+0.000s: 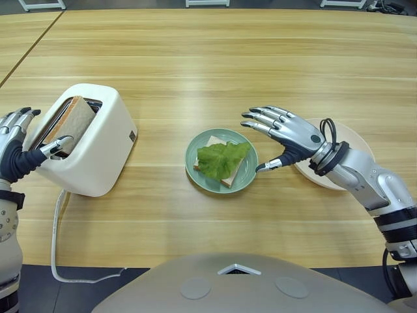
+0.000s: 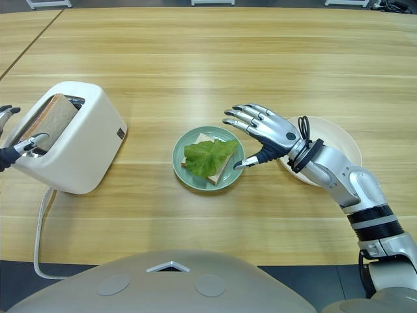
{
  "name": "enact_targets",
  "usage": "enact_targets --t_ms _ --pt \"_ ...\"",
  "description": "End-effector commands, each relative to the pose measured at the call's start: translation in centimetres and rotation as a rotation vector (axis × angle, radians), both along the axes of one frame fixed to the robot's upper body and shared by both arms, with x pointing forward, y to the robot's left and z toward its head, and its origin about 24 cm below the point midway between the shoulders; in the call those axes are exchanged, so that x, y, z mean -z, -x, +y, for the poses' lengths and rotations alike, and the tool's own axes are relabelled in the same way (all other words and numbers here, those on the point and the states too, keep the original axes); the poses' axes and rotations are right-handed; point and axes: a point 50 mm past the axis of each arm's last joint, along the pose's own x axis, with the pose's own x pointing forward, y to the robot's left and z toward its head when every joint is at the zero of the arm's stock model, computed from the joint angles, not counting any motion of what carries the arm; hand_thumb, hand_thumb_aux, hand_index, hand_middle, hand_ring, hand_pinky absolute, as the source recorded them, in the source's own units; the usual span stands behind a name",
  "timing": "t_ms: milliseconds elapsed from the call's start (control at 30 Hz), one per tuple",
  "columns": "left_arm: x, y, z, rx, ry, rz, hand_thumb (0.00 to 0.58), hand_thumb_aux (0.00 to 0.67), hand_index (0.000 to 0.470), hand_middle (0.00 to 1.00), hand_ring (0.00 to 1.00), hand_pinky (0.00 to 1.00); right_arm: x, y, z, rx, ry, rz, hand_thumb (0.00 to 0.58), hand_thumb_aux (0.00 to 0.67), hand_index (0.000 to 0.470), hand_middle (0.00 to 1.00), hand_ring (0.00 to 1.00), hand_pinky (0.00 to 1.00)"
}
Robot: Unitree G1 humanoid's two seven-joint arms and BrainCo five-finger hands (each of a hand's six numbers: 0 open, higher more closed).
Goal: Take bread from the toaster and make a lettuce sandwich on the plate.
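A white toaster stands at the table's left with one bread slice sticking out of its slot. My left hand hovers at the toaster's left side, its thumb above the bread slice, fingers spread and holding nothing. A green plate in the middle holds a bread slice with a lettuce leaf lying on top. My right hand hovers just right of the plate, open, fingers stretched toward the lettuce, empty.
A cream bowl or dish lies under my right forearm, to the right of the plate. The toaster's white cord runs down to the front edge of the table. Bare wooden tabletop stretches behind.
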Motion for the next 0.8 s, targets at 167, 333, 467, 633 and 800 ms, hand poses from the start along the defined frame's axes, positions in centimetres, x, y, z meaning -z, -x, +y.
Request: enact_targets --t_ms 167,333,467,633,800 --pt "0.8 -0.3 -0.6 0.045 0.042 0.02 0.331 0.231 0.162 0.0 0.0 0.0 0.2 0.1 -0.1 0.006 0.016 0.004 0.0 0.0 0.0 0.0 0.0 0.0" --pt "1.3 -0.3 -0.9 0.058 0.066 0.022 0.48 0.391 0.275 0.0 0.0 0.0 0.2 0.0 0.0 0.0 0.019 0.001 0.0 0.0 0.0 0.0 0.0 0.0" --pt "1.0 -0.4 -0.9 0.063 0.069 0.003 0.58 0.67 0.47 0.0 0.0 0.0 0.2 0.1 -0.1 0.001 0.019 0.0 0.0 0.0 0.0 0.0 0.0 0.0" --pt "0.6 -0.5 -1.3 0.09 0.083 -0.041 0.58 0.67 0.47 0.0 0.0 0.0 0.2 0.0 0.0 -0.003 0.02 -0.004 0.0 0.0 0.0 0.0 0.0 0.0" --pt "-1.3 -0.6 -1.9 0.141 0.098 -0.206 0.58 0.67 0.47 0.0 0.0 0.0 0.2 0.0 0.1 -0.004 0.02 -0.008 0.0 0.0 0.0 0.0 0.0 0.0"
